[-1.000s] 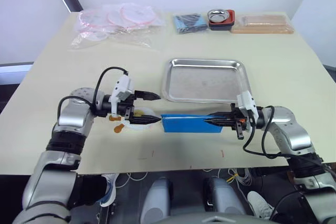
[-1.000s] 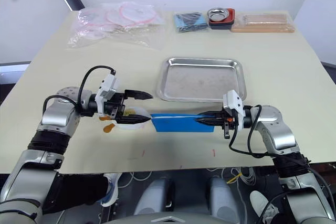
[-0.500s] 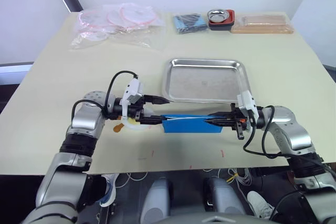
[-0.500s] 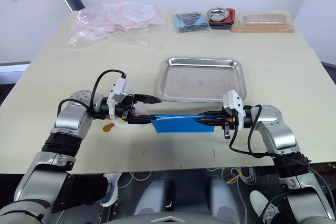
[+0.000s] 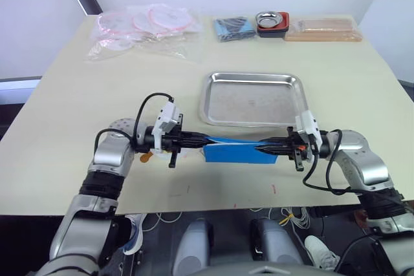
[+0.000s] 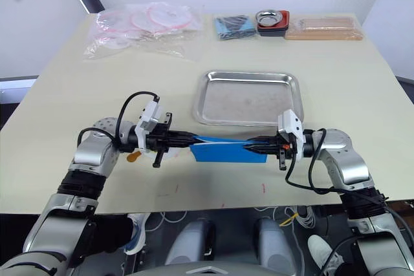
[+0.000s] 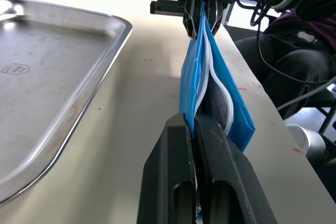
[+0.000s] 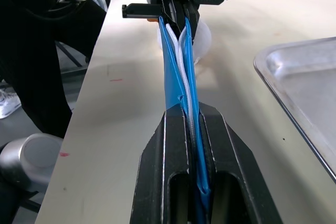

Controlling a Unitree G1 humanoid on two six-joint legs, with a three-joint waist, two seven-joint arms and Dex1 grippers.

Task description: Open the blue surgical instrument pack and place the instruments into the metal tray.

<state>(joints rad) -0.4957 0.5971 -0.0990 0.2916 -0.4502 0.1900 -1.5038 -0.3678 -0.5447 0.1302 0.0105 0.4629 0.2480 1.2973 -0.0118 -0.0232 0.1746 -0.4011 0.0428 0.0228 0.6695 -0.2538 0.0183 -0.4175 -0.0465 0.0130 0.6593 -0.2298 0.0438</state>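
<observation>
The blue surgical instrument pack [image 5: 236,152] stands on edge just in front of the metal tray [image 5: 251,75], held between both arms. My left gripper [image 5: 206,139] is shut on the pack's left end, where a white lining strip shows [image 7: 207,77]. My right gripper [image 5: 259,148] is shut on its right end, its fingers clamping the blue layers [image 8: 176,61]. The two grippers face each other along the pack, and each wrist view shows the other gripper at the far end [image 7: 202,11] [image 8: 176,9]. The instruments are hidden inside the pack.
Along the table's back edge lie clear bags with pink rings [image 5: 145,27], a dark-blue folded bundle [image 5: 233,28], a small steel bowl on a red-black base [image 5: 272,22] and a tan packet [image 5: 323,29]. A small white and orange item [image 5: 152,155] lies under my left wrist.
My left gripper has moved right to the pack's left end and shut on it. The right gripper has kept its grip on the other end.
</observation>
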